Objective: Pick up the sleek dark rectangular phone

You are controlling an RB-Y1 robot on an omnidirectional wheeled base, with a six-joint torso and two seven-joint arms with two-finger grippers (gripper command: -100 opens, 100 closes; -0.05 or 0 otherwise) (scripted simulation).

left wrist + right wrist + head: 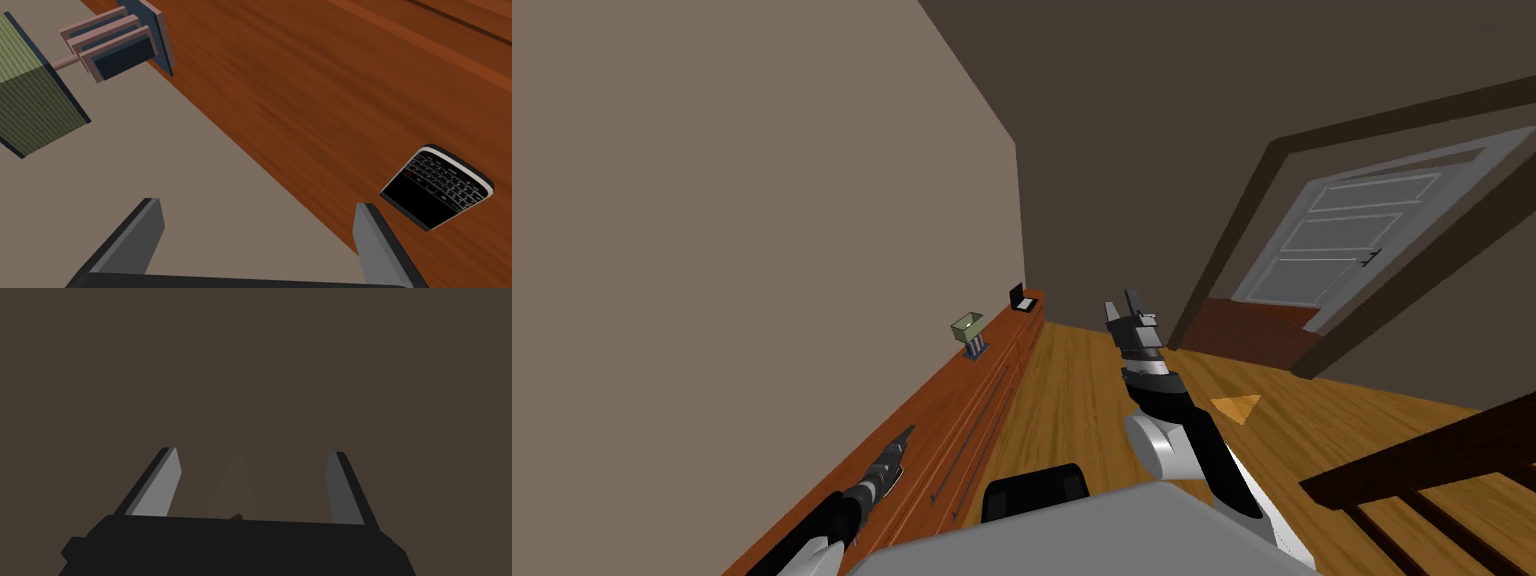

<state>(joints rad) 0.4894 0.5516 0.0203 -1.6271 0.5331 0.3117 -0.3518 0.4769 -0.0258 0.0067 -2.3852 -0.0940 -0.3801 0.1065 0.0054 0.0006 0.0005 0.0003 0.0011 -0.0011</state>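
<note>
Phone (pixel 437 187) is lying flat, keypad and dark screen facing up, on the reddish-brown wooden counter (pixel 310 75) that is running along the tan wall (pixel 210 200) on the left of the room. Nothing is touching it, so the pick-up itself is not yet done. By my reading the reach is under way, while lining up, lowering, clamping and lifting are all left to do.

The left claw (pixel 260 235) is hanging over the counter close to the wall with its jaws spread wide and nothing between them. The phone is sitting outside that gap, just past the tip of the finger (pixel 372 235) on the side away from the wall, so it is lying to the right of the claw, toward the room. The claw seems to be aiming more at the wall than at the phone, and it would need to shift right to straddle it.

Farther along the counter, a small lamp (pixel 30 100) with a green shade is standing against the wall, well apart from the phone.

The right claw (pixel 1132 312) is hanging raised over the floor, jaws apart and carrying nothing.
</note>
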